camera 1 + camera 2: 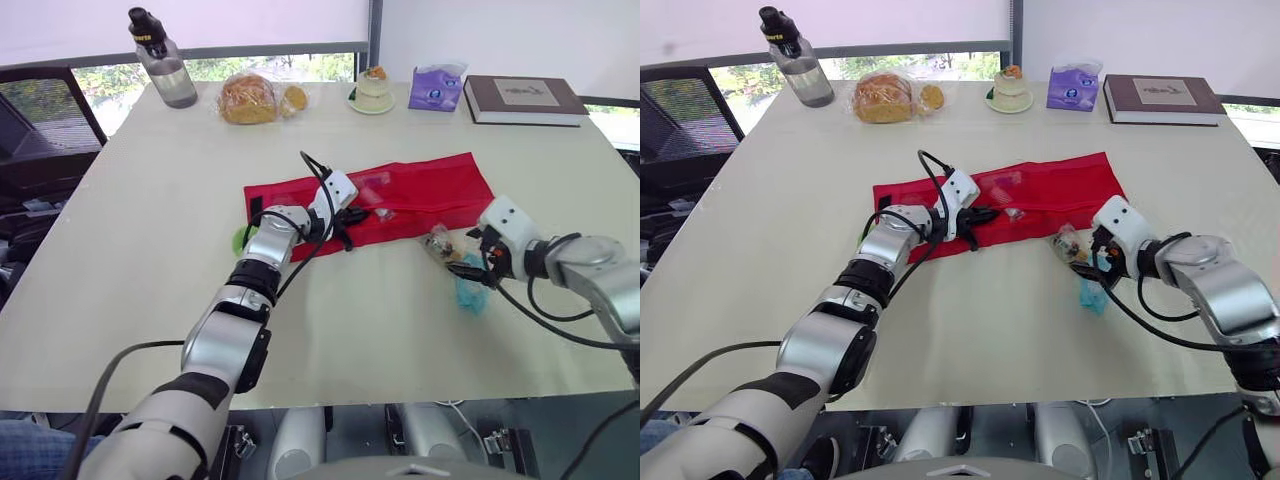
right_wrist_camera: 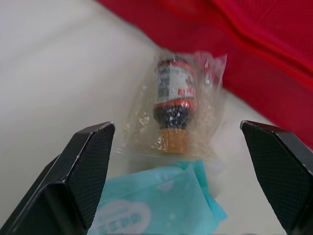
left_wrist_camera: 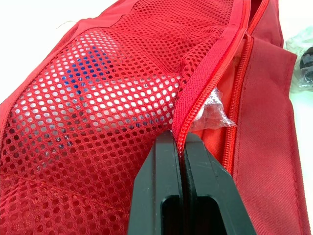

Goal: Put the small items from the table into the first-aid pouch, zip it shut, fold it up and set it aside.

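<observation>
Pouch point(image 1: 420, 190) soft, limp; left gripper point(image 3: 180, 139) pinches its zipper edge; bagged bottle point(image 2: 173, 93) just beside pouch's near edge, judged light, wrapper slippery; right gripper point(image 2: 177, 128) spread before it; grasp across the body.

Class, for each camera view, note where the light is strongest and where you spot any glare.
Left eye view: daylight enters behind the table, brightest on the blind. Left wrist view: the table beside the red pouch washes out to white. Right wrist view: the clear wrapper around the small bottle catches glints.
</observation>
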{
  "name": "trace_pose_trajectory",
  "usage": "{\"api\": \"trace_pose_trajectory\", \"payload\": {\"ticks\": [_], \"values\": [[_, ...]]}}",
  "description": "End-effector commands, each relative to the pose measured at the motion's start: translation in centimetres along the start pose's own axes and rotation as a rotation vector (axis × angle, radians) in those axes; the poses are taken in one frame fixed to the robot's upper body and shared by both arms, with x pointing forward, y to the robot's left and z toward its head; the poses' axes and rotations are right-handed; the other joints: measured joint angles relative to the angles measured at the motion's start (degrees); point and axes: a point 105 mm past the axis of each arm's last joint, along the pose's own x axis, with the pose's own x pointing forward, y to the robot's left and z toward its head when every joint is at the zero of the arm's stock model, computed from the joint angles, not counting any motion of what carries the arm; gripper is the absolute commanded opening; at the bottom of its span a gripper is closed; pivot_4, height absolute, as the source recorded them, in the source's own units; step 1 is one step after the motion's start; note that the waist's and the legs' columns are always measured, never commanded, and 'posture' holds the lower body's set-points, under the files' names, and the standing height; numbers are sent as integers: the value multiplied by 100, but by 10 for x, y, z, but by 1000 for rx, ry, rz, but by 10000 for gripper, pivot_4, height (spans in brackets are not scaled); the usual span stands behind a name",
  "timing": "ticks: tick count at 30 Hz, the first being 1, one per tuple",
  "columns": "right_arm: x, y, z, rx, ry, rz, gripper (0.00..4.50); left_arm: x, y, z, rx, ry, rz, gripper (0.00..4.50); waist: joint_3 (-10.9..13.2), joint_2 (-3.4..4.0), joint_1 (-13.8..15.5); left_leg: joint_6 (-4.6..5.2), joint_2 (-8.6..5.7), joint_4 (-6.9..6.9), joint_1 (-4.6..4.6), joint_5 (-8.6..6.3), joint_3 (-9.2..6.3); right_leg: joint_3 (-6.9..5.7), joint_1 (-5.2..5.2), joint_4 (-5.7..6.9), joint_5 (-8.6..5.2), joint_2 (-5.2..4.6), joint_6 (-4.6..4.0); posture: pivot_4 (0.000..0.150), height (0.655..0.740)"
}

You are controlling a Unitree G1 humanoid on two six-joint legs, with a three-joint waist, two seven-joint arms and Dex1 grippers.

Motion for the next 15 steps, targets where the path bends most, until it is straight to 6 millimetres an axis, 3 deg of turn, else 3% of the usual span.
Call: {"api": "trace_pose_trajectory", "payload": {"ticks": [1, 3, 4, 6, 13, 15], "values": [[6, -4, 5, -13, 19, -39, 43917, 0, 1, 10, 23, -28, 6, 0, 0, 0, -1, 0, 0, 0, 0, 0, -1, -1, 0, 0, 0, 0, 0, 1500, 7400], [10, -4, 3, -25, 38, -45, 43917, 0, 0, 10, 22, -29, 5, 0, 0, 0, -1, 0, 0, 0, 0, 0, -1, -1, 0, 2, 0, 0, 0, 1500, 7400], [12, -4, 3, -28, 41, -45, 41671, 0, 0, 10, 21, -30, 4, 0, 0, 0, 6, 0, 0, 1, 0, 0, -1, -1, -1, 3, 0, 0, 0, 1500, 7400], [14, -3, 4, -28, 41, -44, 35577, 0, -1, 10, 20, -30, 2, 0, 0, 0, 5, 0, 0, 1, 0, 0, -1, -2, 0, 2, 0, 0, 0, 1500, 7400], [13, -7, 10, -49, 32, -69, 7625, 1, -3, 10, 18, -33, -1, 0, 0, 0, 0, 0, 0, 1, 0, 0, -2, -2, 0, 3, 0, 0, 0, 1500, 7400], [12, -8, 17, -52, 14, -77, 4030, 1, -3, 10, 17, -34, -1, 0, 0, 0, -4, 0, 0, 1, 0, 0, -2, -2, 0, 3, 0, 0, 0, 1500, 7400]]}}
